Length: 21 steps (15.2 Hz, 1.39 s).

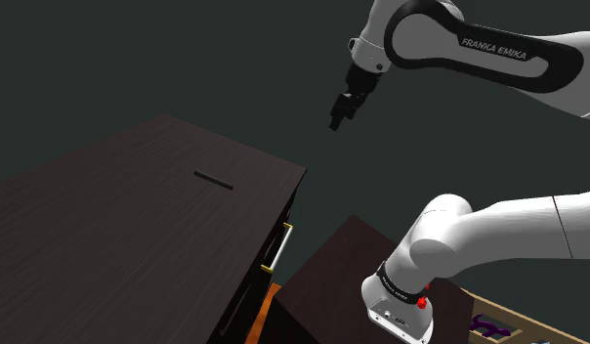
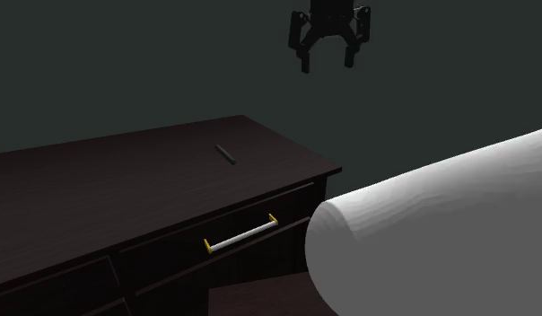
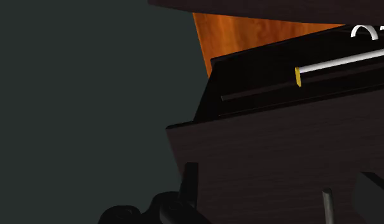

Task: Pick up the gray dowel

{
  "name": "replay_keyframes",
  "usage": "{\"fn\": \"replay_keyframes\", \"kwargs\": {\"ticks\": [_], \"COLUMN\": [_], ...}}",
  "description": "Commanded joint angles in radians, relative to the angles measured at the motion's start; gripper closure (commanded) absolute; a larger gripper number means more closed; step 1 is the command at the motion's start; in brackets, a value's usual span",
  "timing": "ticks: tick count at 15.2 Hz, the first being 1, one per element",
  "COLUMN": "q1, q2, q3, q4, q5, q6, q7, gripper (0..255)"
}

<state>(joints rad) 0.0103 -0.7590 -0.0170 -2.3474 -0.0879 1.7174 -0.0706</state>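
Observation:
The gray dowel [image 1: 213, 180] is a short thin rod lying flat on the dark wooden desk [image 1: 88, 244], toward its far end. In the second exterior view the dowel [image 2: 226, 154] rests about midway between the front and back of the desk [image 2: 99, 188] top. My black gripper [image 1: 339, 119] hangs high in the air, above and past the desk's corner, well away from the dowel. Its fingers stand apart and hold nothing, as the gripper [image 2: 327, 61] shows in the second exterior view. In the wrist view the dowel [image 3: 326, 205] lies on the desk [image 3: 267, 146] between the fingers [image 3: 189, 181], far below them.
A drawer with a white bar handle [image 2: 242, 233] with yellow ends runs along the desk's front. The dark stand [image 1: 332, 283] sits beside the desk over an orange floor [image 1: 269, 313]. A white arm link [image 2: 440, 233] blocks the second exterior view's lower right.

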Motion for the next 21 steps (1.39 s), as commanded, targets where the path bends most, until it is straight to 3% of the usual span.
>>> {"fn": "replay_keyframes", "kwargs": {"ticks": [1, 11, 21], "q1": [0.000, 0.050, 0.087], "q2": [0.000, 0.311, 0.663], "q3": [0.000, 0.079, 0.153], "q4": [0.000, 0.047, 0.207], "q5": [0.000, 0.013, -0.029], "q6": [0.000, 0.232, 0.388], "q7": [0.000, 0.048, 0.107], "gripper": [0, 0, 0]}}
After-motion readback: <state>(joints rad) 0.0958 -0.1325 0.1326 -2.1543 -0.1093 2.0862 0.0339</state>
